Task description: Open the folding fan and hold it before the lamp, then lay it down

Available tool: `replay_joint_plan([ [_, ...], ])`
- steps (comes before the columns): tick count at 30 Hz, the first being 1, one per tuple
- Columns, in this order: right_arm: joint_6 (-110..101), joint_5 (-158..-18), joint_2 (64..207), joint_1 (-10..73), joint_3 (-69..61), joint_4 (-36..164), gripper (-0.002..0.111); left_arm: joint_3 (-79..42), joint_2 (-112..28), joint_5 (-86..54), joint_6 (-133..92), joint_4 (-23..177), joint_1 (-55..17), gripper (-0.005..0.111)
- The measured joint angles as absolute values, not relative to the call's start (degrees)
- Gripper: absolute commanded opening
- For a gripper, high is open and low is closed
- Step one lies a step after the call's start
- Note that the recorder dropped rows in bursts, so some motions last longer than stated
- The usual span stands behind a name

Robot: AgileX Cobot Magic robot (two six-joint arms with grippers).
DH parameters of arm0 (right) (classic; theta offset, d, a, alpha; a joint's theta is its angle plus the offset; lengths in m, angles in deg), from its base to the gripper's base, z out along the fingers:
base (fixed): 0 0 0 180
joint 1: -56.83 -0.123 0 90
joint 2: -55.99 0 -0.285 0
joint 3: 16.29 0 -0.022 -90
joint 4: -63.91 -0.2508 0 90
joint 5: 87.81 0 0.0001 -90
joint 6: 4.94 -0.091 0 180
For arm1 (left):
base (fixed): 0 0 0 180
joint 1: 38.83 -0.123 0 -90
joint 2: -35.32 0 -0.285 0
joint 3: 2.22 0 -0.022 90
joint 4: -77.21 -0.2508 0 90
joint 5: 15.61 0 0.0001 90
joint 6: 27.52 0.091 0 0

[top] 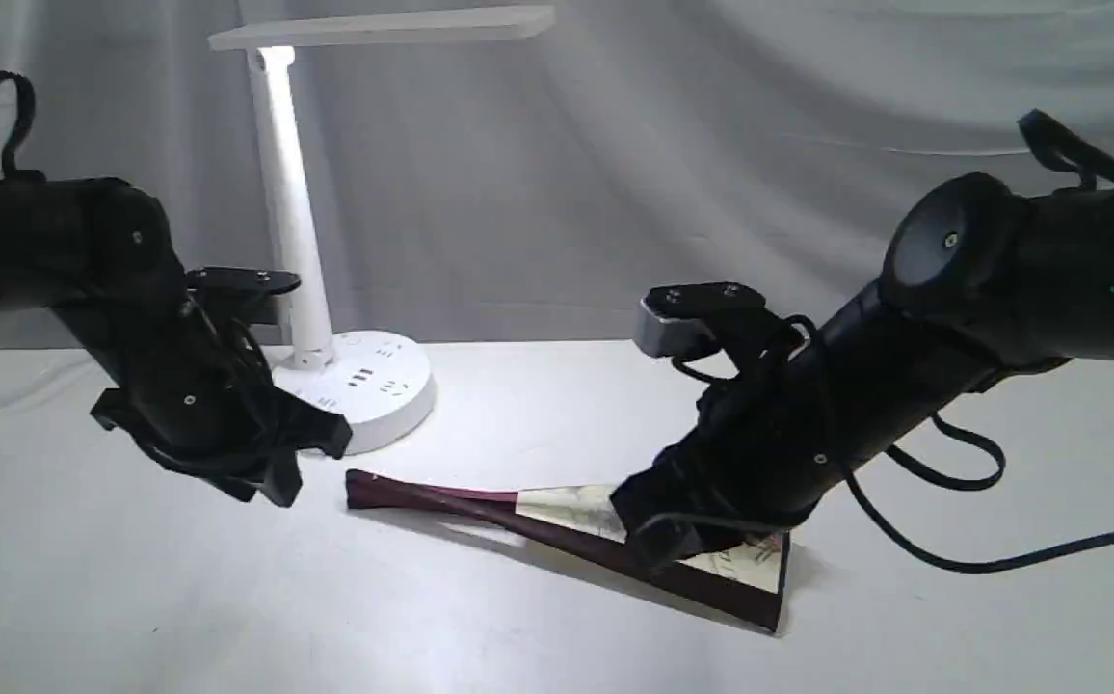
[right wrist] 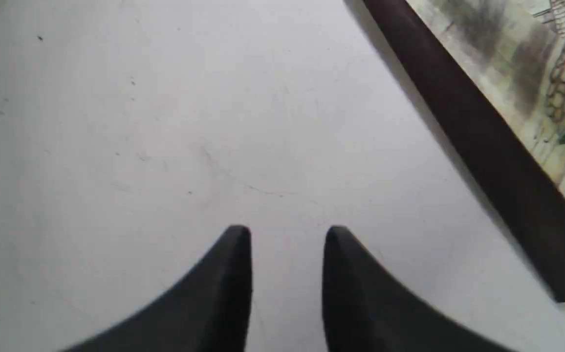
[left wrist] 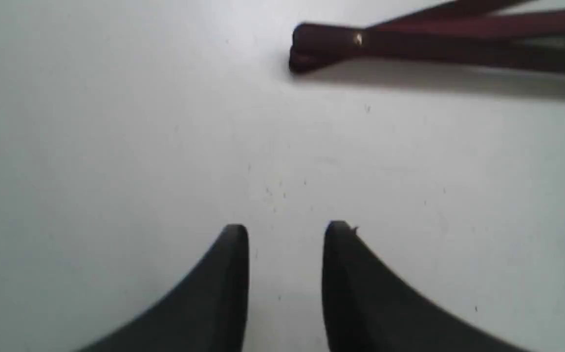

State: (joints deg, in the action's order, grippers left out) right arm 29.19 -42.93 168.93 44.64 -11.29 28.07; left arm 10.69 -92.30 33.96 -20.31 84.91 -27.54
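Note:
The folding fan lies on the white table, spread only a narrow way, its maroon ribs meeting at the pivot on the left and a strip of painted cream leaf showing. My left gripper hovers just left of the pivot end; its wrist view shows the gripper open and empty, with the fan's pivot ahead. My right gripper sits low over the fan's wide end. In its wrist view that gripper is open over bare table beside the fan's outer rib. The lamp stands behind.
The lamp's round base with sockets stands close behind the left gripper, and its bar head reaches right above the table. A grey cloth backdrop hangs behind. A black cable trails from the right arm.

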Motion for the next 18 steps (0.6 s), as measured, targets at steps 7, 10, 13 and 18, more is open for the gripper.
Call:
replay_joint_plan([
  [7,24.4,-42.9,169.2,44.6,-11.2,26.1,0.000,20.6,-99.0,33.6,-20.6,85.2,-27.5,0.000],
  [10,23.5,-43.7,170.1,44.6,-11.1,25.5,0.000,24.8,-101.9,33.6,-20.6,86.7,-27.5,0.000],
  [13,22.3,-44.8,171.6,44.6,-10.9,25.3,0.000,27.4,-104.4,32.6,-20.7,88.3,-27.5,0.000],
  [18,21.1,-45.2,174.7,44.6,-10.9,25.3,0.000,28.5,-107.3,29.5,-20.7,90.2,-27.5,0.000],
])
